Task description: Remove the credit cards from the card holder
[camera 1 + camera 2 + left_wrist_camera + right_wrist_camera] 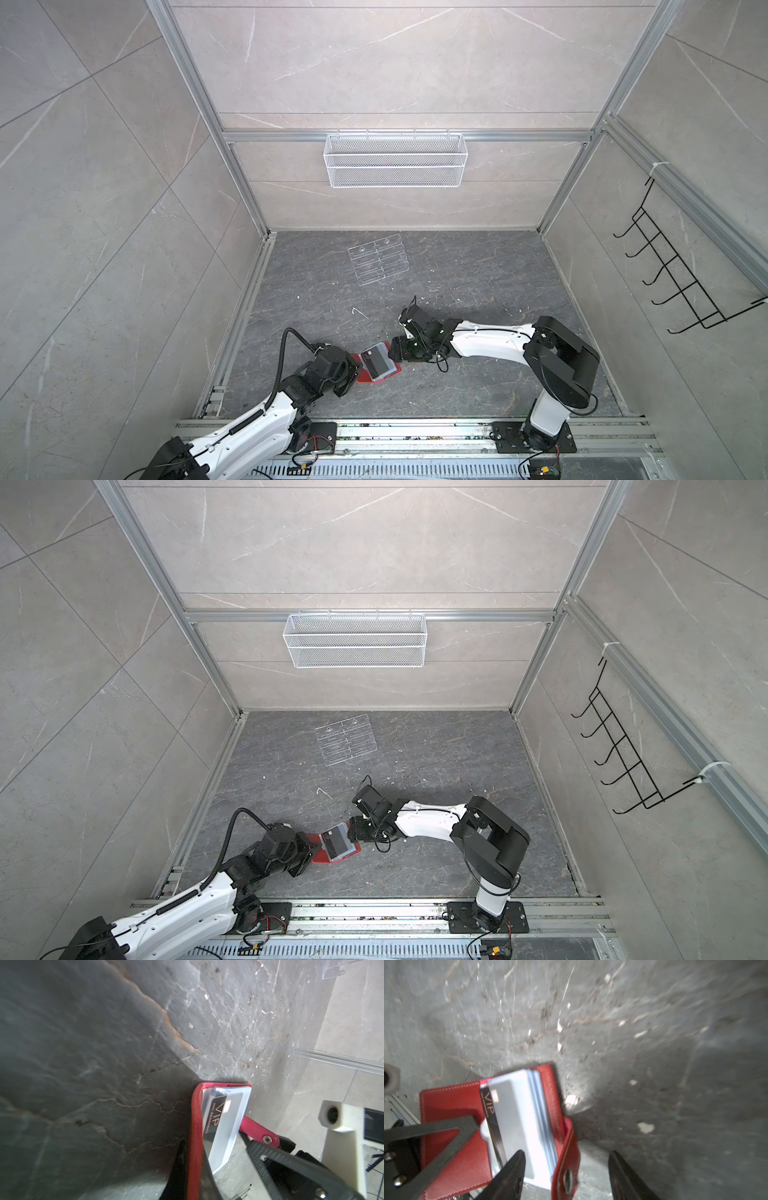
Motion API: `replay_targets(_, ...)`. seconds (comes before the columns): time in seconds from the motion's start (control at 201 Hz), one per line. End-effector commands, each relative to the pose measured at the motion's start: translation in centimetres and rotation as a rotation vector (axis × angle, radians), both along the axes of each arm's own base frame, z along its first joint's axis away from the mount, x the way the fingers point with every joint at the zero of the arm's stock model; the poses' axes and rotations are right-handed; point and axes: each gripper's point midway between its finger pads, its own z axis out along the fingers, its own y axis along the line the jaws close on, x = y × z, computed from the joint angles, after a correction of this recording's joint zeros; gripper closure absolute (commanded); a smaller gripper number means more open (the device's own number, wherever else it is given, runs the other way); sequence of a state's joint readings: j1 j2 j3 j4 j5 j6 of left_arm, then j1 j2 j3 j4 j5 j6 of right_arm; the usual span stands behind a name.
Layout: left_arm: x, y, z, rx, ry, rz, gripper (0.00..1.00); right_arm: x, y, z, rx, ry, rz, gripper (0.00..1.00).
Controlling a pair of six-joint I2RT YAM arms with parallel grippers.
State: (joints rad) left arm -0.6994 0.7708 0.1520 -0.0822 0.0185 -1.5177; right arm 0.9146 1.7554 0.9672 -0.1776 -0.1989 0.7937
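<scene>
A flat red leather-look card holder [364, 376] with pale stitching is lying open on the dark grey, veined stone tabletop [457, 270], near its front edge. One glossy black credit card [216, 1118] lettered "VIP" is sitting among its stacked frosted clear sleeves [542, 1115]. The left gripper [355, 368] is pinching the red cover, jaws pressed together. The right gripper [566, 1159] is straddling the single snap strap [566, 1167], jaws spread. The white left arm [249, 424] and right arm [490, 338] are reaching low, inward.
</scene>
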Motion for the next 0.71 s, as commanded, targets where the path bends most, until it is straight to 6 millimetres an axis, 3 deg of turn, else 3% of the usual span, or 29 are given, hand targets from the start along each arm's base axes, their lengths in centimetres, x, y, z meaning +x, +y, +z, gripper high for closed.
replay_targets(0.0, -0.1, 0.2, -0.1, 0.018, 0.009, -0.004, 1.00, 0.4, -0.1, 0.4, 0.033, -0.011, -0.006, 0.35)
replay_targets(0.309, -0.3, 0.5, -0.3, 0.055, 0.013, -0.026, 1.00, 0.1, 0.5, -0.2, 0.059, 0.022, -0.009, 0.45)
replay_targets(0.393, -0.3, 0.6, -0.4, 0.081, 0.010, -0.042, 1.00, 0.2, 0.2, 1.6, 0.089, -0.009, -0.029, 0.44)
replay_targets(0.563, -0.3, -0.1, -1.2, 0.120, 0.040, -0.106, 1.00, -0.2, -0.9, 6.1, 0.136, -0.083, -0.016, 0.32)
replay_targets(0.702, 0.7, -1.8, -1.3, 0.123, 0.034, -0.169, 1.00, -1.3, -0.7, 7.7, 0.192, -0.074, 0.007, 0.27)
